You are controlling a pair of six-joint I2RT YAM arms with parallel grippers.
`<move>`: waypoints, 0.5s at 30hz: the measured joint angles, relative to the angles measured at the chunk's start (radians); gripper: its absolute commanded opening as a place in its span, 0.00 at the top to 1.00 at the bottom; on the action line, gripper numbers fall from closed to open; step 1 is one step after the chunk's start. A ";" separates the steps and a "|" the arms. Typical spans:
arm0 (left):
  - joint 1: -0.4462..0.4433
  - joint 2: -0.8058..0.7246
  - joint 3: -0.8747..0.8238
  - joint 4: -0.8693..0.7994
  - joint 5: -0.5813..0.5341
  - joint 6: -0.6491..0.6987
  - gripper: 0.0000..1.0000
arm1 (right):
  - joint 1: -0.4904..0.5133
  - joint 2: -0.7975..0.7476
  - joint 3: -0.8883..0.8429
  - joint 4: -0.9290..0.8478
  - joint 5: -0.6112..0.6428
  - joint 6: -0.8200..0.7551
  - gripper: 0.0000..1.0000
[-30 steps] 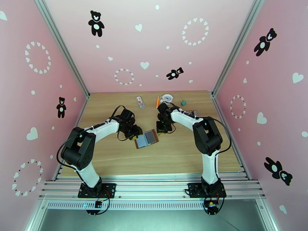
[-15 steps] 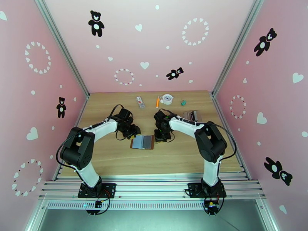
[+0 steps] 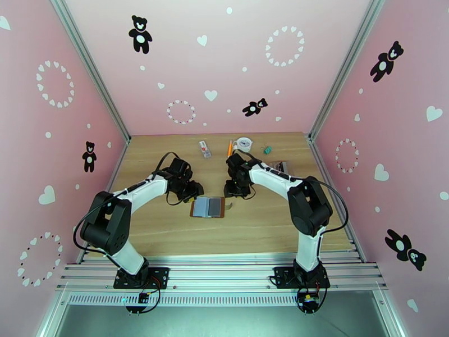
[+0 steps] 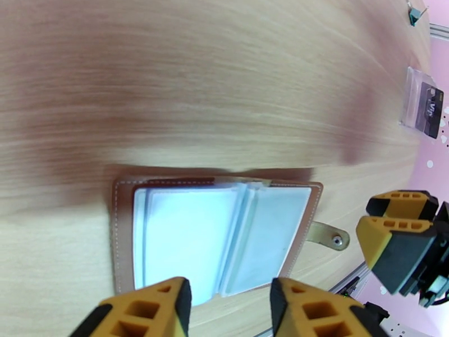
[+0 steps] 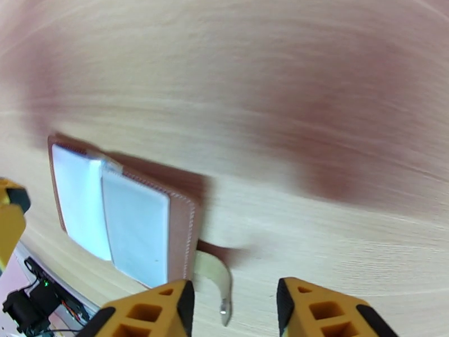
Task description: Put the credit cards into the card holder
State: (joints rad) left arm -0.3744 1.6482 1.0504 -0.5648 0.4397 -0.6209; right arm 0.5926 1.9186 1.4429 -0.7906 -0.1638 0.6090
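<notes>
White-and-black arms point(image 3: 269, 176), black cables point(image 3: 166, 159), orange gripper fingers point(image 4: 146, 310)

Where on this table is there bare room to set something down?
Free: the near strip of table between the card holder and the arm bases; also the far-left corner, left of the white-and-red packet. Crowded: the far edge from packet to clear pouch, and the middle, where the left end effector and right end effector flank the holder.
</notes>
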 measured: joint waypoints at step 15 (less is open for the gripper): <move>0.000 -0.001 -0.013 0.003 -0.003 0.001 0.56 | -0.297 -0.029 0.067 0.001 0.417 -0.163 0.44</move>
State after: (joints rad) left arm -0.3744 1.6470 1.0378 -0.5613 0.4366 -0.6201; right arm 0.2955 1.8896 1.5097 -0.7898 0.2531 0.4465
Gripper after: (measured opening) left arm 0.442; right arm 0.539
